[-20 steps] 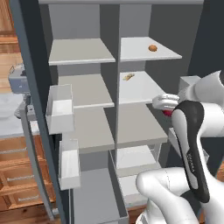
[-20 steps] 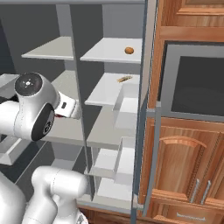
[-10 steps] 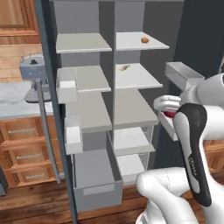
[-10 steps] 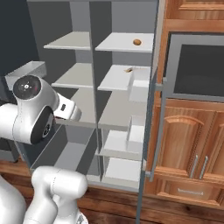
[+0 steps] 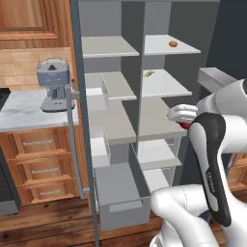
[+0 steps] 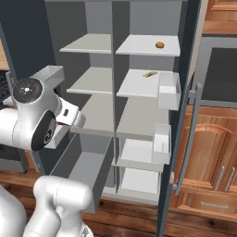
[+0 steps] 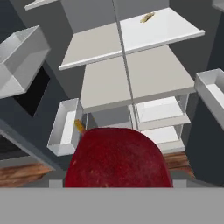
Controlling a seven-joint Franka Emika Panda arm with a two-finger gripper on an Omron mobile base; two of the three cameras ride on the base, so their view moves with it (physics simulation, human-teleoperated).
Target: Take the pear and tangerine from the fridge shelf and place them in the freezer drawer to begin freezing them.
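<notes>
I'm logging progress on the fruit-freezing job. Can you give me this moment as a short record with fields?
pear: red, held at the gripper, in front of the open fridge
tangerine: on the top right fridge shelf, untouched
tan scrap: on the shelf below the tangerine's
freezer drawer: pulled out, no fruit seen in it
done so far: neither fruit in the drawer

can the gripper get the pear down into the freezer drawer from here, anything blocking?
Probably yes. The gripper holds the pear out in front of the shelves, and the freezer drawer is pulled out below with its top open. Nothing shows in the way, though the arm must swing left and down.
</notes>
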